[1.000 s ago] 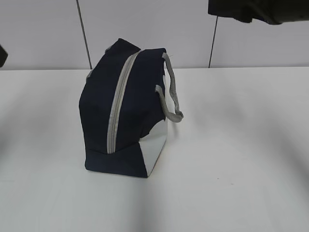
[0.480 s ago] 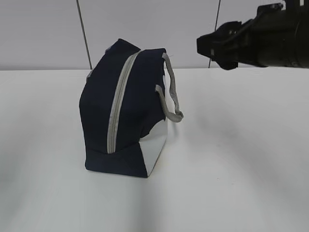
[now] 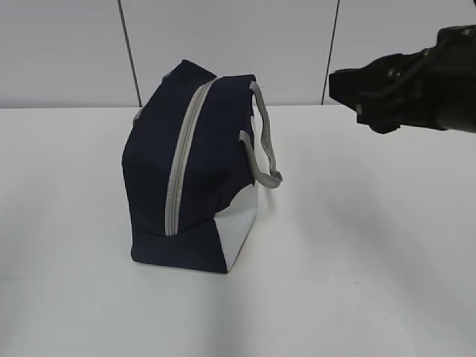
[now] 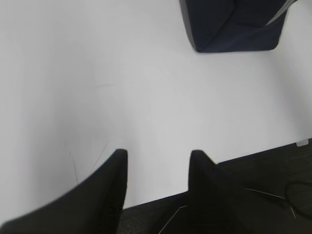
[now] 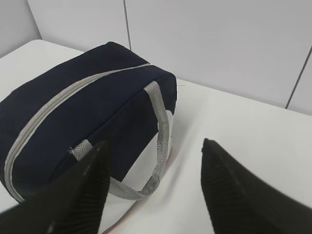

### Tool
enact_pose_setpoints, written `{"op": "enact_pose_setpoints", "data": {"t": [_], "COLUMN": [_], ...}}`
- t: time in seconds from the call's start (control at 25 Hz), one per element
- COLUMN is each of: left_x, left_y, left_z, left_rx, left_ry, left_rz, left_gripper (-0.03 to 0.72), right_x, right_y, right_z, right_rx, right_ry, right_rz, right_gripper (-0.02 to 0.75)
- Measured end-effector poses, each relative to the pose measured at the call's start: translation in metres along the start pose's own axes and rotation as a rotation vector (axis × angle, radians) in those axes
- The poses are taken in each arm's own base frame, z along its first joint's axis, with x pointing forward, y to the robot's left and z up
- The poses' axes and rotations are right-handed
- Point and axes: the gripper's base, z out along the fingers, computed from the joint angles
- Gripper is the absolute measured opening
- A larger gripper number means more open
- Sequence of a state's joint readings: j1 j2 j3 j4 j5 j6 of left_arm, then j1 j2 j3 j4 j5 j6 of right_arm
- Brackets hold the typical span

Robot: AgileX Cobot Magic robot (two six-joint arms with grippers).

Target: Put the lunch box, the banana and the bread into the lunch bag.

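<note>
Standing upright on the white table (image 3: 372, 282): boxy navy-blue fabric lunch bag (image 3: 156, 171) with white lower panel, left of centre in the exterior view. Zipped shut, grey zipper band (image 3: 181, 160) running over top and down the near end. Grey webbing handle (image 3: 262, 152) hanging in a loop down the bag's right side.

Right pincer (image 3: 343, 88) raised above the table at upper right, level with the bag's top, well apart from it. In its wrist view, right pincer (image 5: 153, 187) released, both dark fingers (image 5: 80, 190) spread wide, nothing between them, aimed toward the handle side of the bag.

Left pincer (image 4: 157, 158) likewise released and empty, high over bare table near its front edge, bag's corner far off at top right.
</note>
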State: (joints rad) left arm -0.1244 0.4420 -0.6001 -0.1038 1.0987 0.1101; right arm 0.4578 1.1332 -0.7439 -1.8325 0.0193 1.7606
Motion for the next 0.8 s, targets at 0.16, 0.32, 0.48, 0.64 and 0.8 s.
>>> {"op": "enact_pose_setpoints", "data": {"t": [0.16,0.32,0.48,0.64,0.8], "left_x": [0.017,0.018,0.018,0.019,0.019], "left_y": [0.002,0.002,0.004,0.006,0.007], "left_z": [0.011,0.012,0.011,0.011,0.011], "left_rx": [-0.017,-0.021,-0.039,-0.071,-0.074], "left_ry": [0.038,0.04,0.037,0.037,0.037], "left_rz": [0.007,-0.005,-0.074,-0.089,-0.09], "left_gripper": [0.308,0.308,0.308,0.308,0.308], "right_x": [0.002,0.006,0.014,0.015,0.015], "right_y": [0.0,0.001,0.001,0.001,0.002], "right_z": [-0.01,-0.017,-0.023,-0.025,-0.025], "right_rx": [0.002,-0.005,-0.007,-0.009,-0.015], "right_ry": [-0.014,-0.017,-0.01,-0.011,-0.011], "right_rz": [0.001,0.002,0.004,0.008,0.011], "right_gripper": [0.44,0.439,0.439,0.438,0.438]}}
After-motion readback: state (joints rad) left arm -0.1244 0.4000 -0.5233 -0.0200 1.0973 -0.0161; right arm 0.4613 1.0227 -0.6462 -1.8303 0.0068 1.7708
